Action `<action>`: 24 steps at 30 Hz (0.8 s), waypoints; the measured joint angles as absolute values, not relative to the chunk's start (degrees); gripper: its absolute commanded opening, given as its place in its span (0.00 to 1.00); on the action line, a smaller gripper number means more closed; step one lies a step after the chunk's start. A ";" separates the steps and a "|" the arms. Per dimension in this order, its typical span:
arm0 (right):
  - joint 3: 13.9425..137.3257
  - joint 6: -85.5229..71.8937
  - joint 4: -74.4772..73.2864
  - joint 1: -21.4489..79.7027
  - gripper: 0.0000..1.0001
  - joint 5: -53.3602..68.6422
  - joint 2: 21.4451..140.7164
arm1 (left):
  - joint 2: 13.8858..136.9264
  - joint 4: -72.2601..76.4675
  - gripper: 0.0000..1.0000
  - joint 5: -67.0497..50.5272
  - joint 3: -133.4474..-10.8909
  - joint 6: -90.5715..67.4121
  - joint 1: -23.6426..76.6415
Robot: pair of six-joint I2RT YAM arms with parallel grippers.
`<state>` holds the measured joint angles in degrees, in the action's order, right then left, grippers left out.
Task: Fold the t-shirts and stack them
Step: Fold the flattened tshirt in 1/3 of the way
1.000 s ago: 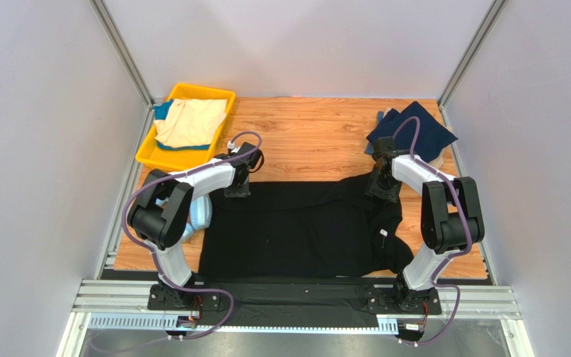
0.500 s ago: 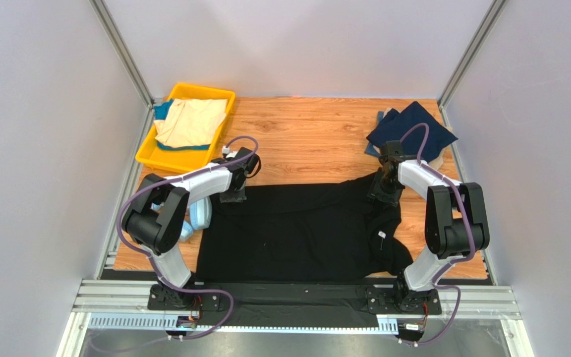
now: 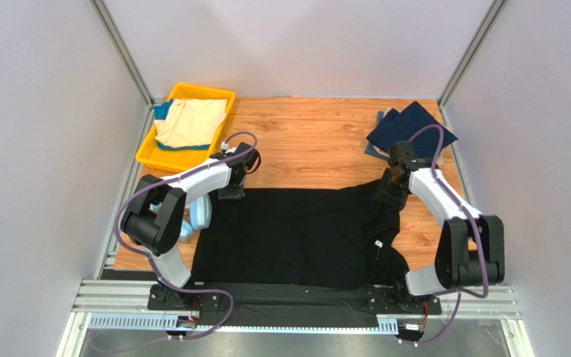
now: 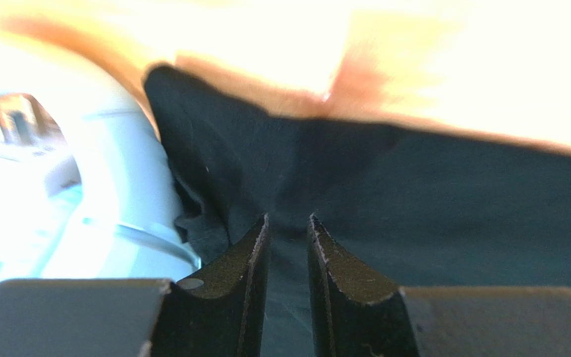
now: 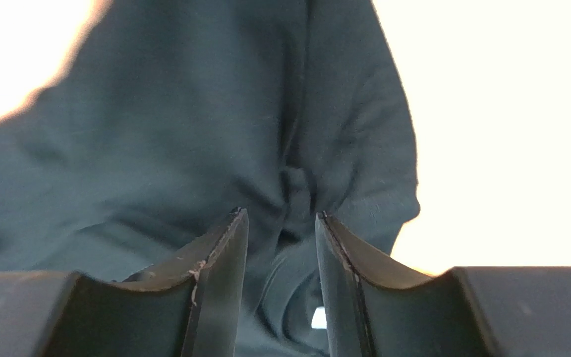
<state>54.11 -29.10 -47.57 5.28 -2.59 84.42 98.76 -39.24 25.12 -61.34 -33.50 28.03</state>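
Observation:
A large black t-shirt (image 3: 296,234) lies spread across the wooden table. My left gripper (image 3: 230,193) is at its far left corner, just above the black cloth (image 4: 452,216); the jaws (image 4: 287,222) stand close together with fabric beneath them. At the far right corner my right gripper (image 3: 385,195) is partly open above a bunched fold of the same shirt (image 5: 154,126), the cloth gathered beneath its jaws (image 5: 279,216). A navy t-shirt (image 3: 411,130) lies at the back right. A beige t-shirt (image 3: 190,121) rests in the yellow tray.
The yellow tray (image 3: 163,158) sits at the back left. Light-blue headphones (image 3: 198,214) lie by the shirt's left edge, close to my left gripper, where they show as a pale curved shape (image 4: 80,201). The shirt's near hem hangs over the table's front edge.
My right gripper has moved right and a little nearer with the shirt corner, and its jaws have narrowed. The left gripper shifted slightly left. The shirt's far edge is stretched wider and straighter.

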 measured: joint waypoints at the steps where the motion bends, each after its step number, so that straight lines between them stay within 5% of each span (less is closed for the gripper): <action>1: 55.61 -29.06 -48.60 5.28 0.42 -3.31 82.41 | 98.78 -40.05 0.30 25.08 -62.96 -33.12 27.99; 8: 69.32 -28.05 -47.83 5.08 0.17 -6.57 81.06 | 98.78 -41.10 0.29 21.23 -74.02 -31.46 28.27; 10: 70.70 -28.21 -46.46 5.04 0.00 -6.35 84.62 | 98.78 -40.88 0.22 19.75 -75.83 -30.85 29.08; 13: 70.46 -28.34 -44.66 5.04 0.00 -5.48 91.85 | 99.68 -40.84 0.00 18.11 -77.65 -30.22 31.09; 24: 65.34 -28.53 -41.60 4.97 0.00 -4.47 102.85 | 113.21 -37.95 0.00 15.05 -78.76 -30.06 33.93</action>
